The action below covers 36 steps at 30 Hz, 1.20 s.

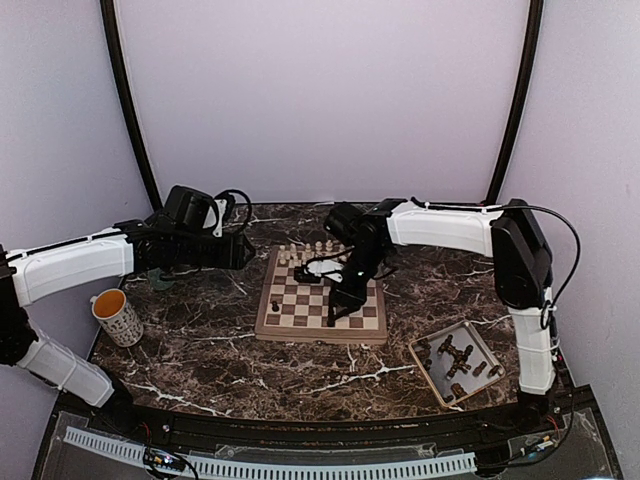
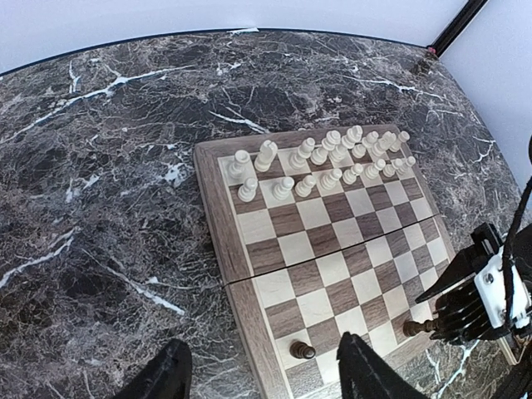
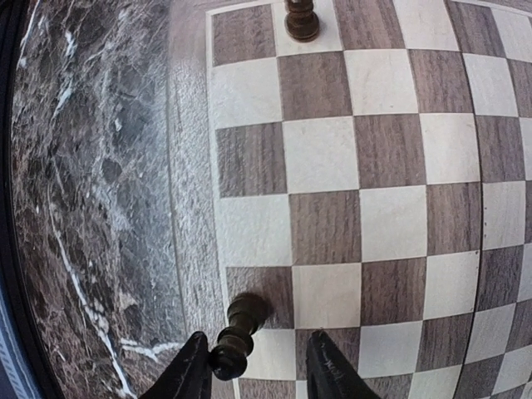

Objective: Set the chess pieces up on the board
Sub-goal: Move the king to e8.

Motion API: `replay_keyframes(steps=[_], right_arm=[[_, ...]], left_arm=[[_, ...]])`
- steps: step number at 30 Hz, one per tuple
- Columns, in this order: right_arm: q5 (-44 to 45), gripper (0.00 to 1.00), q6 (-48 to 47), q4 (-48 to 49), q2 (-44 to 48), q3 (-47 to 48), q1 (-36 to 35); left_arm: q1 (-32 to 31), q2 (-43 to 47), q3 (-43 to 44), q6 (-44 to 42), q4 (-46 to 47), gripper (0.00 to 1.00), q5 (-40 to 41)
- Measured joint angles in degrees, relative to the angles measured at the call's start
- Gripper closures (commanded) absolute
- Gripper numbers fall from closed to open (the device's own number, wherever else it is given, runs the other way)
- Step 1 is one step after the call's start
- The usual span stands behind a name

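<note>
The board (image 1: 262, 318) lies mid-table, with the pale chessmen (image 1: 310, 250) on its far rows. My right gripper (image 3: 258, 337) stands open low over the middle of the board's near edge. A dark chess piece (image 3: 237, 337) stands on a dark square there, its head against the left finger (image 3: 189, 370) and a gap to the other finger. My left gripper (image 2: 264, 341) hangs open above the marble left of the board. A dark pawn (image 2: 302, 350) stands alone to its right on a near-row square. More dark chess pieces (image 1: 455, 362) lie in the tray.
A shallow beige tray (image 1: 437, 334) sits at the front right of the marble table. A patterned mug (image 1: 117, 316) stands at the left edge under my left arm. My right arm reaches over the board from the right.
</note>
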State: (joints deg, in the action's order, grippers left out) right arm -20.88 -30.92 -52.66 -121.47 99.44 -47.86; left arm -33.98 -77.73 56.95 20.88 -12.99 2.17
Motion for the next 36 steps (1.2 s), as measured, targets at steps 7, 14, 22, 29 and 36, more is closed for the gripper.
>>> replay_keyframes(steps=[7, 14, 22, 29, 36], right_arm=[[0.2, 0.89, 0.0, -1.9, -3.1, 4.0, -0.5], [0.1, 0.97, -0.1, -3.1, -4.3, 6.4, -1.9], [0.0, 0.97, -0.1, -2.9, -4.4, 7.6, -3.3], [0.2, 0.97, 0.2, -2.6, -6.0, 9.6, -3.4], [0.3, 0.95, 0.5, -2.6, -8.0, 11.8, -3.4]], left_arm=[[0.0, -0.1, -0.7, 0.7, 1.6, 0.38, -0.2], [0.0, -0.1, -2.0, 1.3, 1.7, 0.38, -0.2], [0.0, -0.1, -2.0, 1.8, 1.8, 0.4, -0.2], [0.0, 0.1, -2.6, 2.3, 2.2, 0.4, -0.2], [0.0, 0.2, -3.1, 2.3, 2.2, 0.41, -0.2]])
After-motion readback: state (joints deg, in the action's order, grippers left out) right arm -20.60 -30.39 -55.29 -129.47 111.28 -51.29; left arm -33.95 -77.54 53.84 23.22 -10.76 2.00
